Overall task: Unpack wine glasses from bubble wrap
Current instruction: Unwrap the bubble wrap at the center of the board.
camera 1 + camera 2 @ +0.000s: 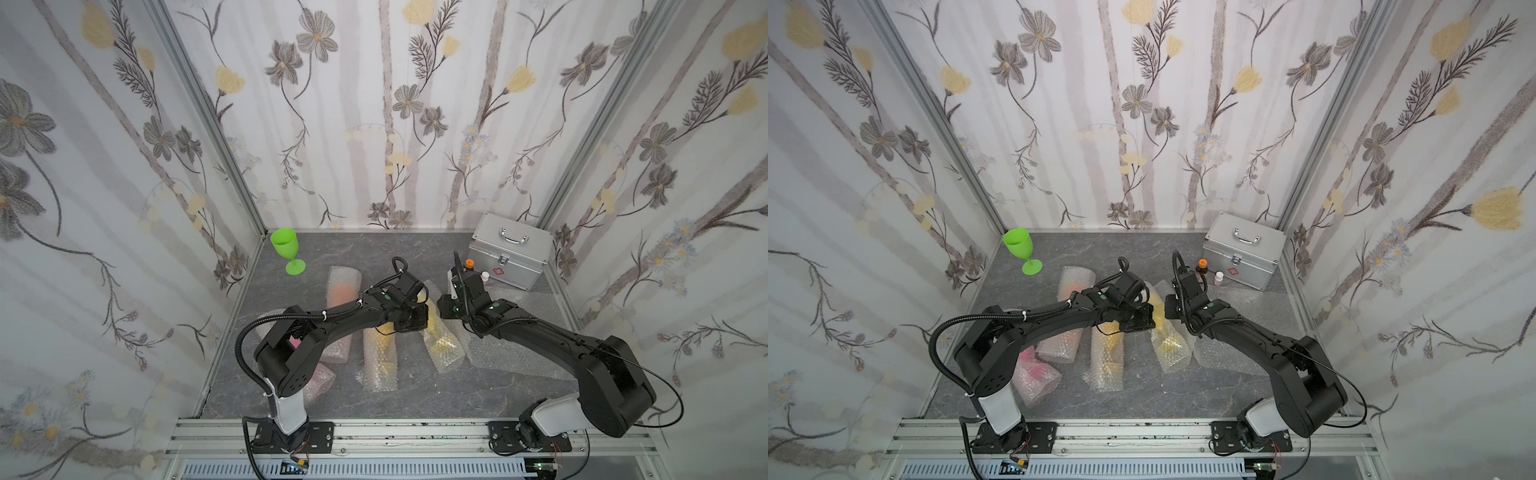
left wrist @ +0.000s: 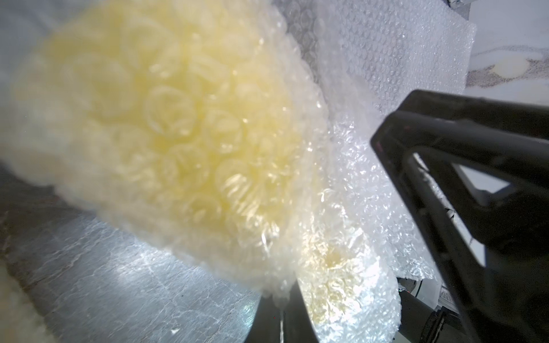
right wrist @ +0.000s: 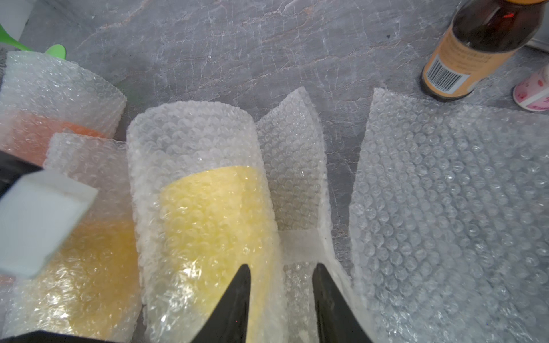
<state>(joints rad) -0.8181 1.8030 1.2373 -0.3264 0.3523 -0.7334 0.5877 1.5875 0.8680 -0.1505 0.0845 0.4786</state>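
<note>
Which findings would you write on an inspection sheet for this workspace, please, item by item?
Surface: grey marbled tabletop, no spill seen.
Job's things: lime green goblet unwrapped, upright, far left corner; four wrapped goblets lying down: orange roll, pink roll, amber roll, yellow roll; one flat bubble-wrap sheet.
Clutter: closed silver case, orange-capped brown bottle, small white container, all far right.
Grippers: left gripper shut, seemingly pinching the yellow roll's wrap; right gripper open, fingers astride that roll's loose flap.
Cables: black conduit along the left arm; thin black cable looping off the right arm.
Surroundings: floral wallpaper on three sides; aluminium rail in front.
</note>
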